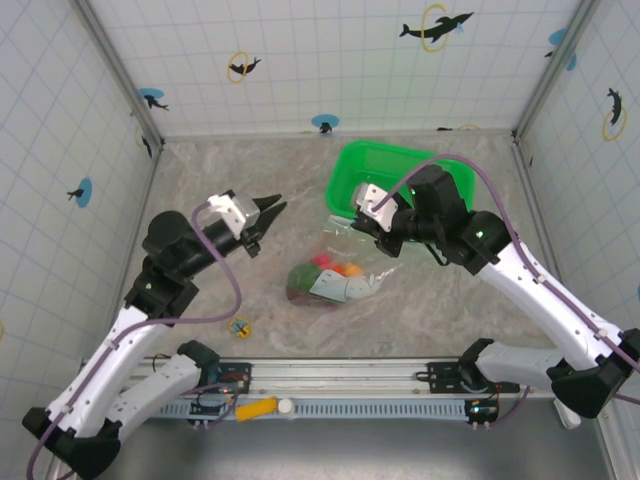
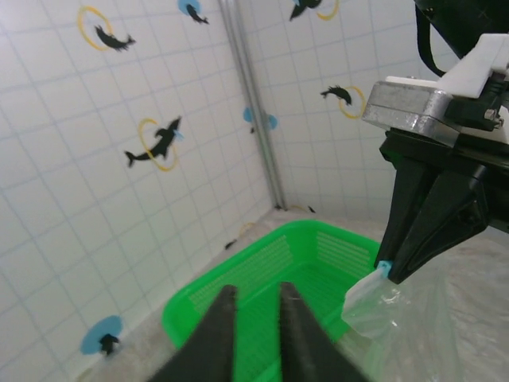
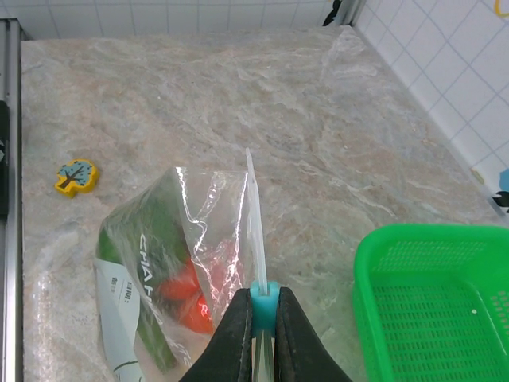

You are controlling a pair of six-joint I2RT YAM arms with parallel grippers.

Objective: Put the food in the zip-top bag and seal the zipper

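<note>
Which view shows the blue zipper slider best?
Right wrist: the slider sits close up, pinched in the right gripper on the zipper. Left wrist shows the slider small; from above it's too small to tell.

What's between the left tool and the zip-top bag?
Bare marble tabletop, nothing else, as the top view shows. The left tool hangs clear of the zip-top bag, not touching it.
</note>
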